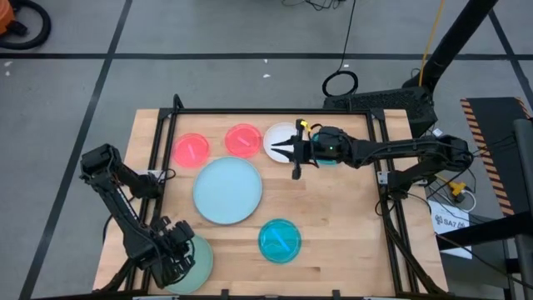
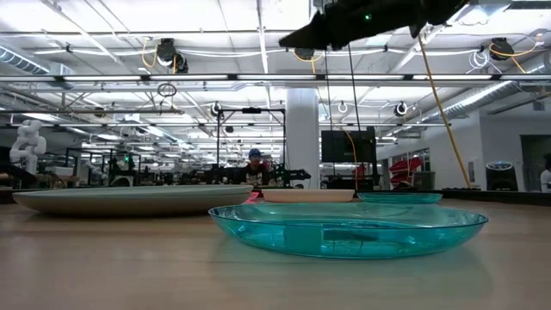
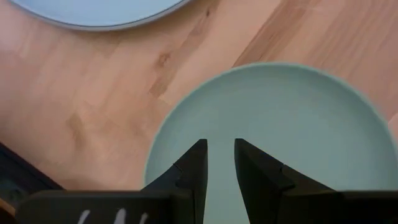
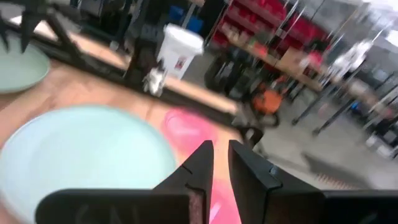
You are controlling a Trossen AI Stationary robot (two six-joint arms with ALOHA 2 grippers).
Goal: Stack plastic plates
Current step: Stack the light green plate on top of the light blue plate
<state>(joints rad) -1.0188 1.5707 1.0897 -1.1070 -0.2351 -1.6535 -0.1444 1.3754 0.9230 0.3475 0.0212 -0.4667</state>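
While the left pincer (image 3: 219, 163) hangs slightly parted, empty, above the pale green plate (image 3: 298, 118), the right pincer (image 1: 283, 151) looks nearly closed overhead.

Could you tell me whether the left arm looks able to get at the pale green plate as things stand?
Probably yes. The left gripper hangs right above the pale green plate, jaws a narrow gap apart, and nothing lies on the plate. The pale blue plate sits apart from it.

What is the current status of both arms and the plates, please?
Left gripper over pale green plate, empty. Right gripper raised over white plate, empty. Nothing stacked.
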